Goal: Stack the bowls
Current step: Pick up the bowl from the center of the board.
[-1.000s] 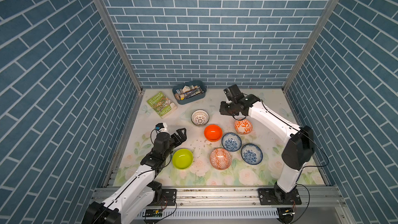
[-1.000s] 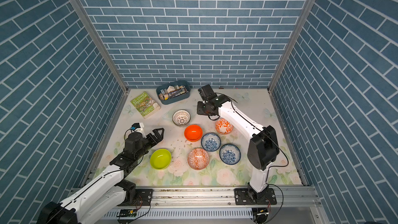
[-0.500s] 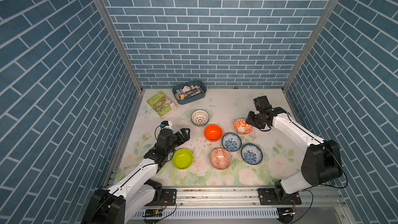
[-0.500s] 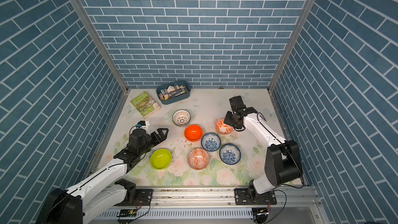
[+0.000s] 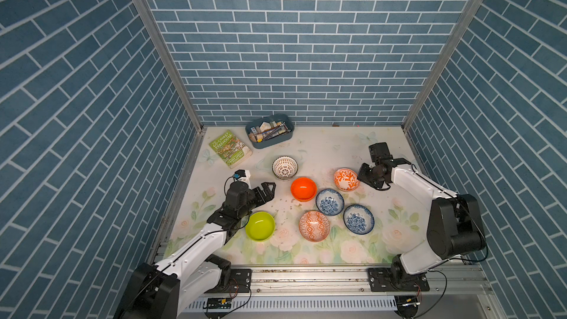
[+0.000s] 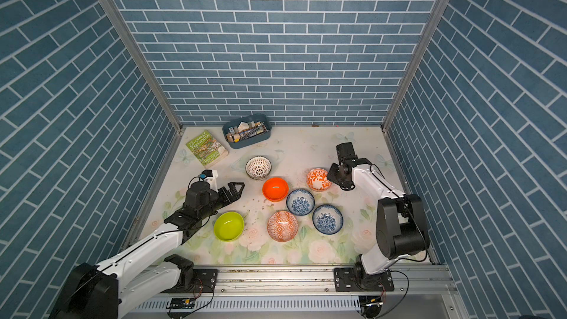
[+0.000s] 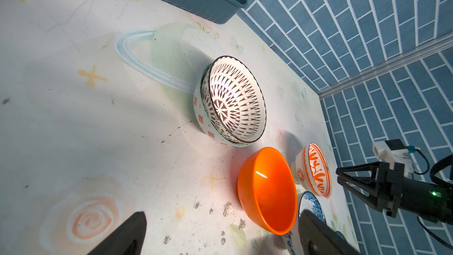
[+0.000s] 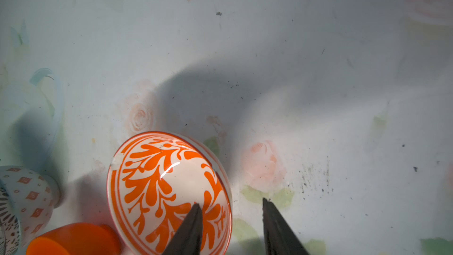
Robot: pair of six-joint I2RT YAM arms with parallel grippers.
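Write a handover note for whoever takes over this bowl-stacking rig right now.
Left gripper: open, empty, near the lime bowl.
Right gripper: open, straddling the orange leaf bowl rim, not yet closed.
Done: lattice bowl nested in grey-green bowl.
Left: six single bowls to stack: those two, plain orange bowl, blue floral bowls, orange diamond bowl.
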